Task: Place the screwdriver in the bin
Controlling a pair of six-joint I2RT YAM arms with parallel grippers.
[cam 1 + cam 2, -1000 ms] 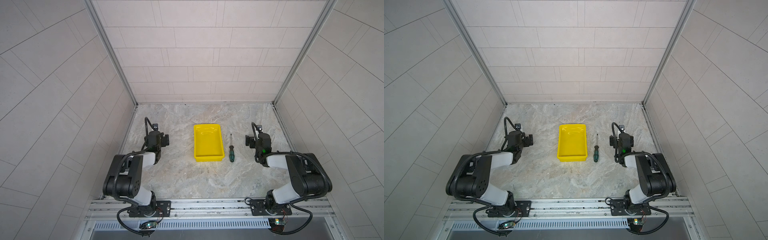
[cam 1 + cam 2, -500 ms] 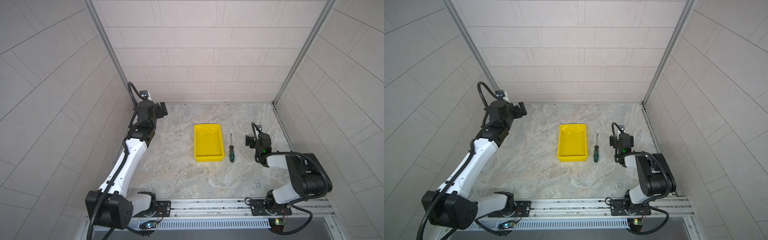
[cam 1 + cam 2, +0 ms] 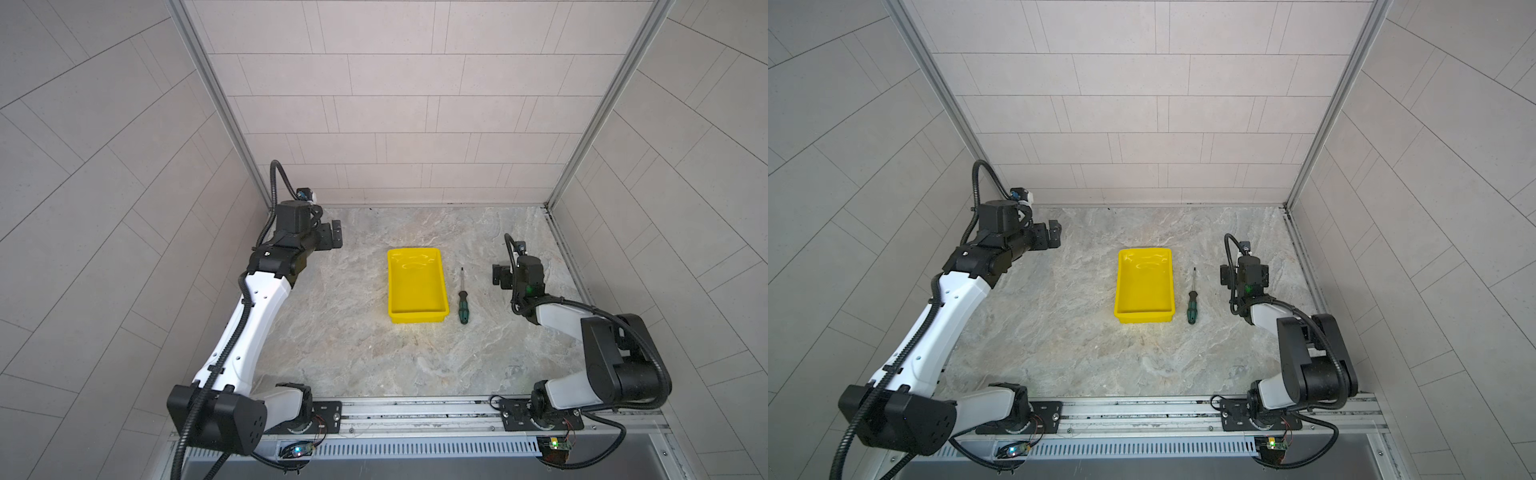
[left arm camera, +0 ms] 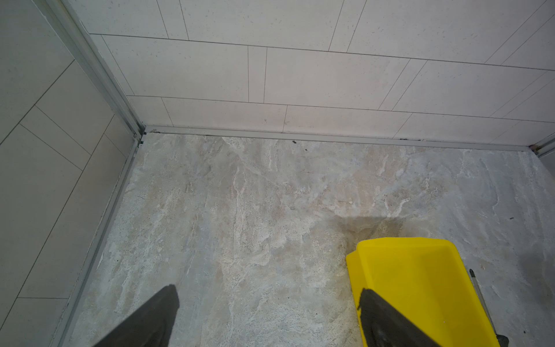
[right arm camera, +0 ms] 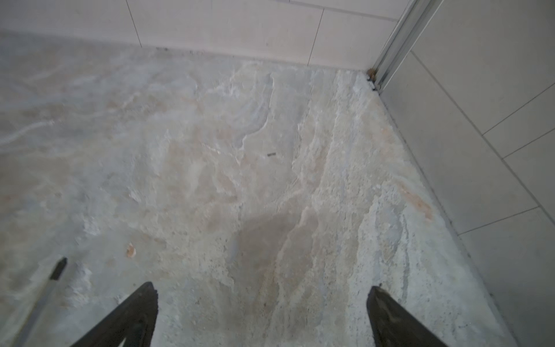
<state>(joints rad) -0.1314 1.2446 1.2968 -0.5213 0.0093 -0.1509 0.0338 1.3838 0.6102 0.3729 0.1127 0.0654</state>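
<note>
The screwdriver [image 3: 462,300] lies flat on the worktop [image 3: 353,353], just beside the bin [image 3: 419,318], not in it. The left gripper [image 3: 336,235] and right gripper [image 3: 498,276] are wide apart and empty, probably ready to grab.

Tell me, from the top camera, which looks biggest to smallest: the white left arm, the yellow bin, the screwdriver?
In a top view:
1. left arm: biggest, though it reaches up nearer the camera, which helps.
2. bin: clearly smaller.
3. screwdriver: smallest, thin and shorter than the bin.
</note>
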